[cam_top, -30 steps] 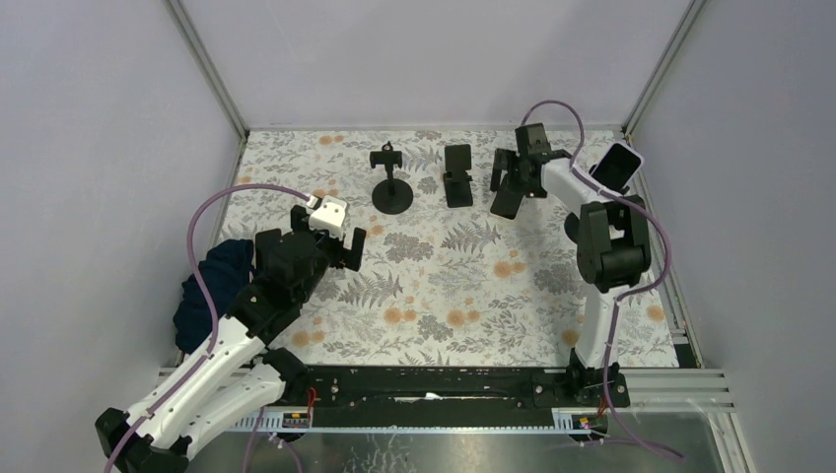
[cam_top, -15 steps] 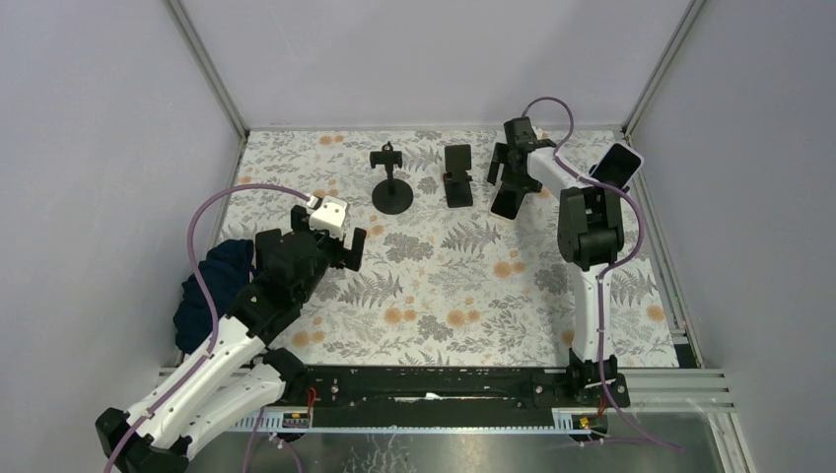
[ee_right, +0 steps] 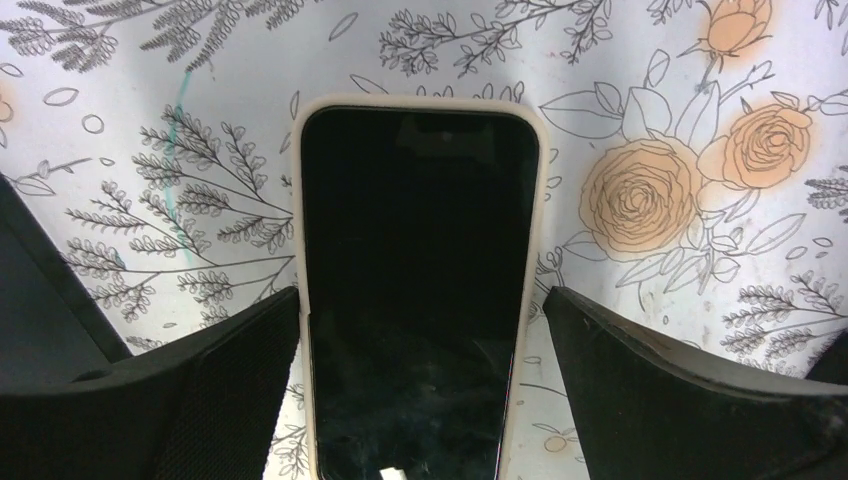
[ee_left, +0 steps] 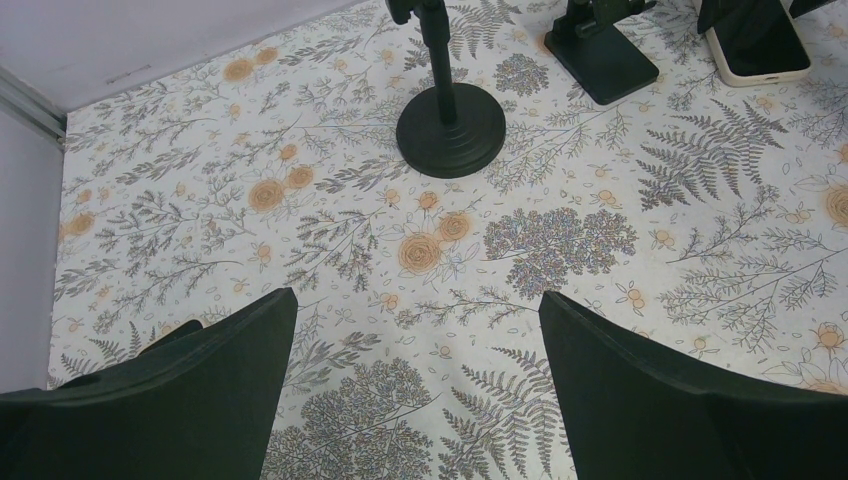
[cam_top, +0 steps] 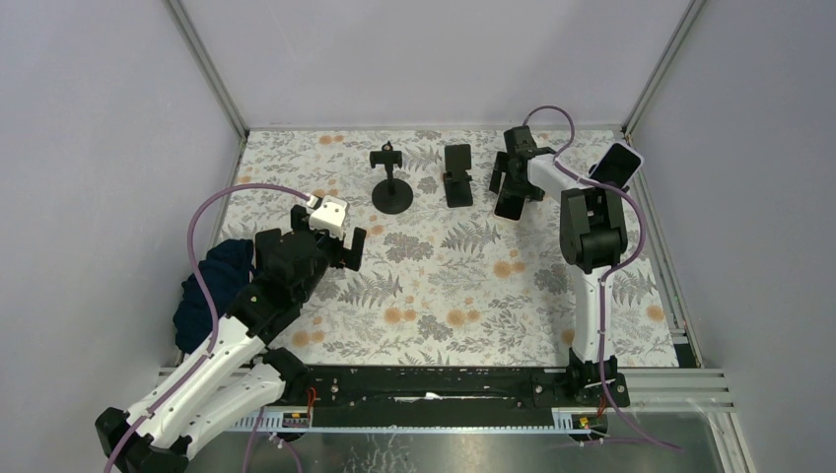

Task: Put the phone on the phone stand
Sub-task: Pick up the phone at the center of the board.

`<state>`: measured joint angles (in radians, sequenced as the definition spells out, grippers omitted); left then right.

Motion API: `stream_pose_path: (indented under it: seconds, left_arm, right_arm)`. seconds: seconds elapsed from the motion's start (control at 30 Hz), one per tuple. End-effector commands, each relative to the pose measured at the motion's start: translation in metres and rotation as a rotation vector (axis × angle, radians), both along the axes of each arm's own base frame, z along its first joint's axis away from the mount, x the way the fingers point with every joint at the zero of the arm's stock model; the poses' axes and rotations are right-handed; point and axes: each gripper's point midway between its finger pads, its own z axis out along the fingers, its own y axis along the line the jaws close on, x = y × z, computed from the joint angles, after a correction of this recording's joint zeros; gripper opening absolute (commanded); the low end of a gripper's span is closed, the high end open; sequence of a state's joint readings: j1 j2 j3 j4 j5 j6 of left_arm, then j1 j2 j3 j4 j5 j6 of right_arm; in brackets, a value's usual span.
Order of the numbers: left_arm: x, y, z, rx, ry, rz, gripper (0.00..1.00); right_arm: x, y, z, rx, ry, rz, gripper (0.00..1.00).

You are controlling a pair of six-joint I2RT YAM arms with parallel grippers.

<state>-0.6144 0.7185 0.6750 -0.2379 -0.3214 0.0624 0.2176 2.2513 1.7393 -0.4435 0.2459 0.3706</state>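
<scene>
A phone [ee_right: 415,270] with a black screen and a cream case lies flat on the floral mat [cam_top: 453,286], at the back right in the top view [cam_top: 510,204]. My right gripper [ee_right: 420,310] is open and low over it, one finger on each long side. The left finger [ee_right: 200,400] is against the phone's edge and the right finger [ee_right: 680,390] is a little apart from it. The black angled phone stand [cam_top: 456,175] is just left of the phone, and shows in the left wrist view [ee_left: 600,55]. My left gripper [ee_left: 415,310] is open and empty above the mat.
A black stand with a round base and a thin pole [cam_top: 392,184] stands left of the angled stand. A second phone in a pale case [cam_top: 616,166] leans at the right wall. A dark blue cloth [cam_top: 207,286] lies at the left edge.
My right wrist has shifted a little left and settled closer over the phone, and the right arm's elbow has swung left. The left arm has not moved.
</scene>
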Motion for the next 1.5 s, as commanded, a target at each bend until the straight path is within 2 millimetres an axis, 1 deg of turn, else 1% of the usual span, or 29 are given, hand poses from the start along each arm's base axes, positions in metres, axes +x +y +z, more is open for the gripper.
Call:
stream_pose_path:
  seconds: [0.0, 0.17, 0.27, 0.37, 0.4, 0.53, 0.67, 0.87, 0.93, 1.0, 1.03, 1.07, 1.1, 1.17, 1.27, 1.33, 1.4, 1.47]
  left_arm:
    - [0.004, -0.001, 0.008, -0.017, -0.042, 0.0, 0.99]
    - [0.004, -0.001, 0.009, -0.017, -0.045, 0.002, 0.99]
    - [0.004, -0.001, 0.009, -0.018, -0.044, -0.001, 0.99]
    - [0.004, 0.0, 0.009, -0.017, -0.044, 0.002, 0.99]
    - [0.004, 0.0, 0.009, -0.018, -0.046, 0.005, 0.99]
    - [0.004, 0.001, 0.01, -0.018, -0.049, 0.008, 0.99]
    - [0.004, 0.0, 0.011, -0.019, -0.049, 0.003, 0.99]
    - [0.003, 0.001, 0.012, -0.021, -0.054, 0.004, 0.99]
    - [0.003, 0.001, 0.011, -0.021, -0.052, 0.004, 0.99]
    - [0.003, -0.003, 0.009, -0.027, -0.043, -0.014, 0.99]
    - [0.003, -0.008, 0.007, -0.038, -0.031, -0.03, 0.99]
    - [0.002, -0.014, 0.006, -0.054, -0.018, -0.052, 0.99]
    - [0.001, -0.022, 0.005, -0.081, 0.003, -0.084, 0.99]
    - [-0.002, -0.044, 0.009, -0.162, 0.048, -0.156, 0.99]
    - [-0.003, -0.075, 0.021, -0.341, 0.104, -0.226, 0.99]
    - [-0.006, -0.097, 0.025, -0.467, 0.139, -0.292, 0.99]
    - [-0.005, -0.11, 0.026, -0.584, 0.165, -0.309, 0.99]
    - [-0.004, -0.122, 0.02, -0.701, 0.199, -0.319, 0.99]
  right_arm:
    - [-0.017, -0.011, 0.011, -0.04, 0.031, -0.015, 1.0]
    - [-0.015, -0.006, 0.016, -0.018, 0.017, 0.0, 1.0]
    - [-0.012, 0.0, 0.01, 0.002, 0.04, 0.019, 1.0]
    - [-0.012, 0.003, -0.008, 0.0, 0.09, 0.043, 1.0]
    - [-0.015, 0.002, -0.017, -0.006, 0.116, 0.052, 1.0]
    - [-0.024, -0.001, -0.035, -0.028, 0.174, 0.073, 0.99]
    - [-0.031, 0.0, -0.044, -0.024, 0.207, 0.095, 0.89]
    - [-0.037, 0.009, -0.051, 0.022, 0.235, 0.131, 0.63]
    - [-0.036, 0.01, -0.047, 0.027, 0.225, 0.143, 0.55]
    - [-0.032, 0.012, -0.038, 0.036, 0.197, 0.158, 0.51]
    - [-0.031, 0.013, -0.032, 0.043, 0.178, 0.163, 0.51]
    - [-0.028, 0.016, -0.021, 0.056, 0.149, 0.172, 0.5]
    - [-0.028, 0.018, -0.018, 0.07, 0.135, 0.178, 0.49]
    - [-0.026, 0.025, 0.0, 0.105, 0.087, 0.194, 0.48]
    - [-0.029, 0.032, 0.018, 0.152, 0.043, 0.214, 0.47]
    - [-0.034, 0.039, 0.023, 0.193, 0.034, 0.233, 0.46]
    - [-0.041, 0.042, 0.024, 0.217, 0.04, 0.244, 0.46]
    - [-0.049, 0.046, 0.023, 0.243, 0.052, 0.253, 0.46]
